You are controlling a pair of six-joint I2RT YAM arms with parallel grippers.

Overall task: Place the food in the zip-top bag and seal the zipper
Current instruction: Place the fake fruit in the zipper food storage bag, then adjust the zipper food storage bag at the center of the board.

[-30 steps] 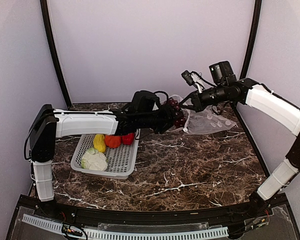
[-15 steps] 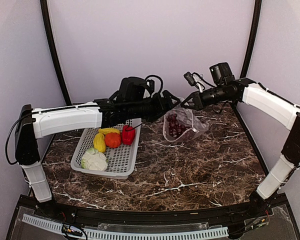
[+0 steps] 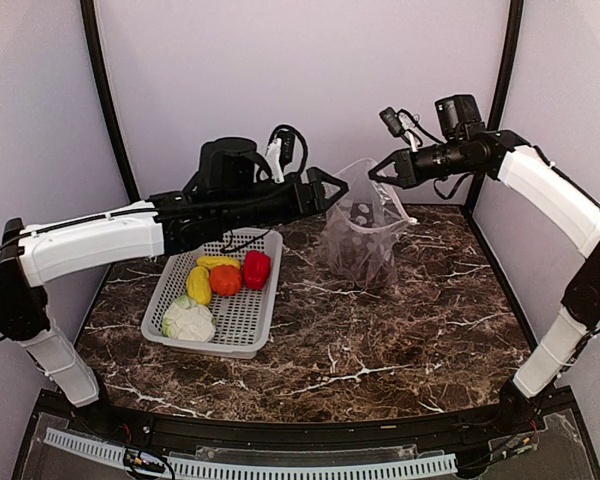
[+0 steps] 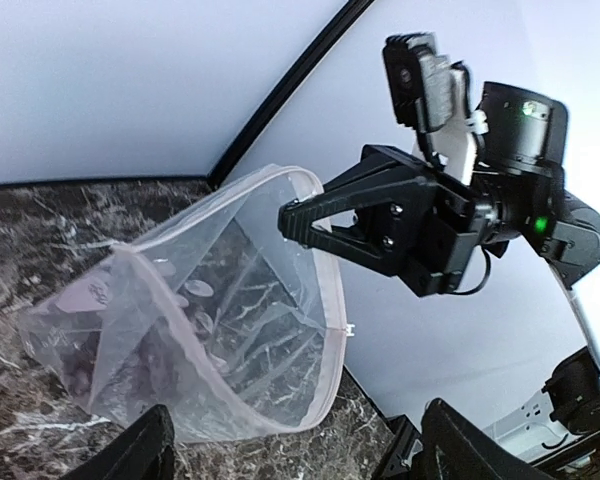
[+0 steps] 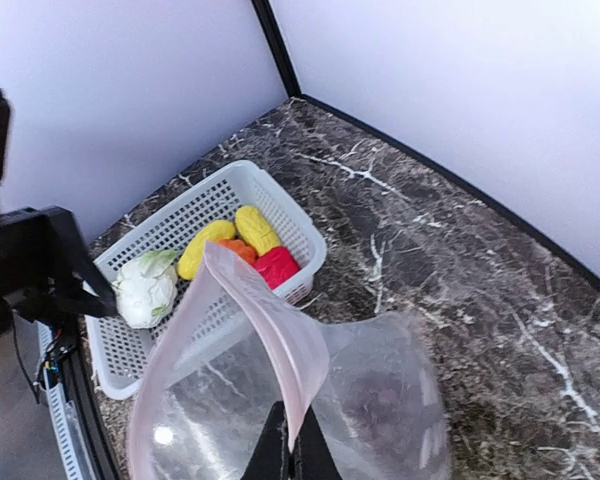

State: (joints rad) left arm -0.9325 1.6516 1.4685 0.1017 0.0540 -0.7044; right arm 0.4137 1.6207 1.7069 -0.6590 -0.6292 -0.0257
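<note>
My right gripper is shut on the pinkish zipper of the clear zip-top bag and holds it up, mouth open, bottom on the table. The dark purple grape bunch lies inside at the bottom. My left gripper is open and empty, just left of the bag's mouth. The left wrist view shows the open bag, its zipper and the right gripper. The right wrist view shows fingers pinching the strip. The yellow, orange, red and cabbage pieces lie in the basket.
The white mesh basket sits at the table's left, under my left forearm; it also shows in the right wrist view. Black frame posts stand at the back corners. The dark marble table spreads in front of the bag.
My left gripper opened wider and rose away from the grape bunch in the bag. My right gripper raised the bag's mouth, so the bag now hangs upright.
</note>
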